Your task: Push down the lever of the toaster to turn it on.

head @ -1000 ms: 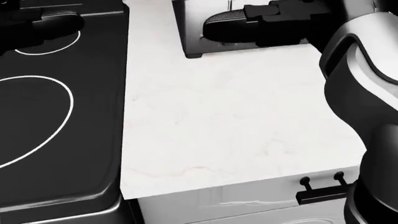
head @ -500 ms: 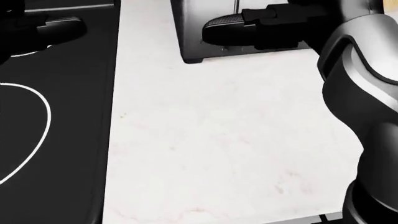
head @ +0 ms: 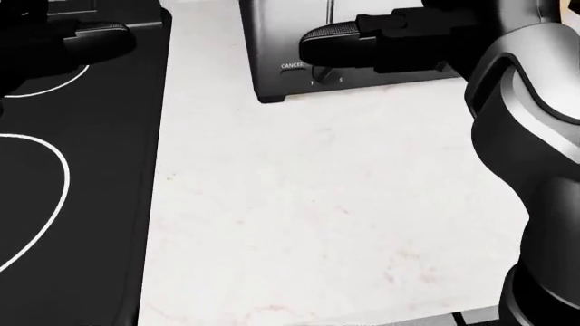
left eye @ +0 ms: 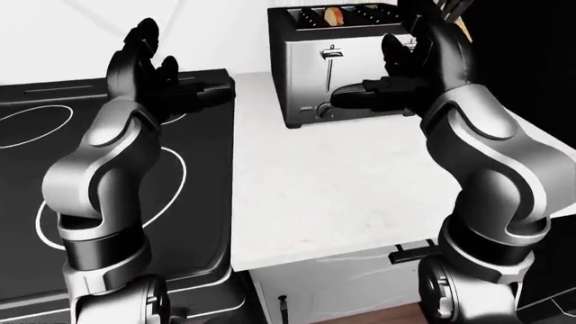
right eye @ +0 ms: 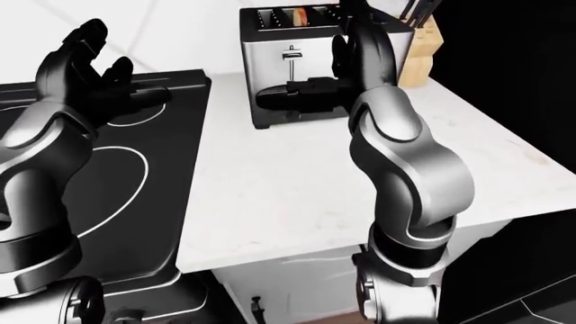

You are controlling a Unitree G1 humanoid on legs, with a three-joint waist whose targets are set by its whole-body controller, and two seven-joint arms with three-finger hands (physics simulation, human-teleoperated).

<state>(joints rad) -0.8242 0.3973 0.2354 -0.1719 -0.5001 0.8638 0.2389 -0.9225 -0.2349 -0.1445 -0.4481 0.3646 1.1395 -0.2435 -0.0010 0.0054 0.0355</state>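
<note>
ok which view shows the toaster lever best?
Left-eye view: the lever sits unobstructed near the top of its slot on the toaster. Right-eye view shows it too, smaller. Head view cuts it off at the top edge.

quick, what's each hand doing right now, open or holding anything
Left hand: open, holding nothing, raised over the stove.
Right hand: open, holding nothing, by the toaster.

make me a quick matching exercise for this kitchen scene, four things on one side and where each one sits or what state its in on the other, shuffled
Things:
1. toaster
2. lever
3. left hand
4. knife block

Places or states:
A. raised, fingers open, over the black stove
B. right of the toaster in the right-eye view
C. up near the top of its slot, not pressed
D. on the white counter, bread in a slot

Pairs: 1-D, 2-C, 3-A, 4-B
</note>
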